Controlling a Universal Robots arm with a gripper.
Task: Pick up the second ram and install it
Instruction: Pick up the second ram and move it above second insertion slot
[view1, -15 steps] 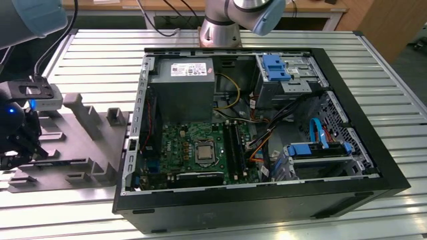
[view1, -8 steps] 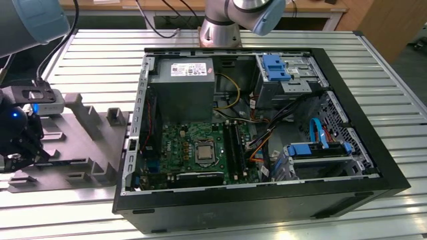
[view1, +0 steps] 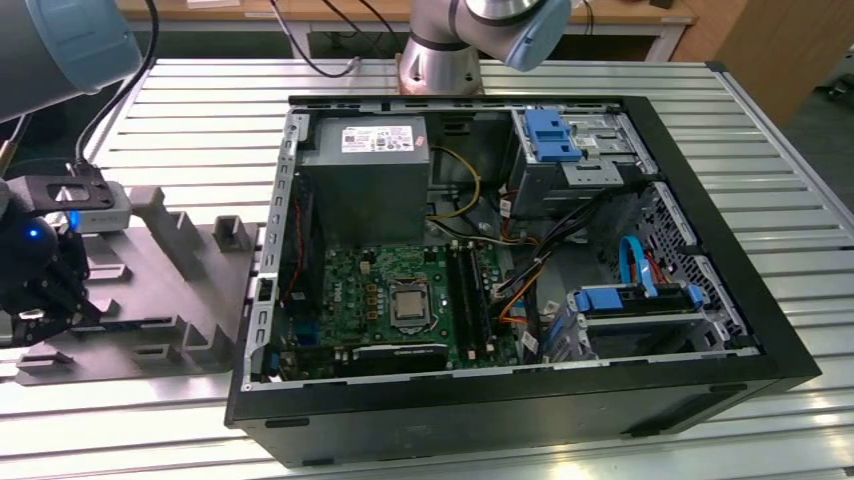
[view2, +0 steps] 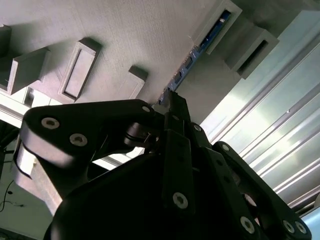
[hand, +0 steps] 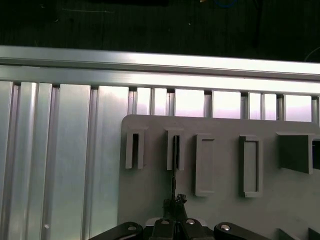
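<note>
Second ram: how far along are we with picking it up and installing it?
Done: the gripper is at the gray holder plate, fingers shut by the near end of the second ram. In hand: nothing yet; the stick stands on edge in its holder slot, not lifted yet. Left: gripping it, lifting it and seating it in the motherboard inside the open case.

1. In the exterior view, the arm's base (view1: 447, 55) stands upright at the top middle, and a large grey-blue joint (view1: 60, 40) of the arm is very near the camera at the exterior view's left.
2. The black end effector (hand: 175, 202) hangs low at the exterior view's left edge and points downward.
3. In both wrist views its fingers (view2: 176, 109) meet in a narrow tip, close to the thin end of the second ram (view2: 189, 61).
</note>
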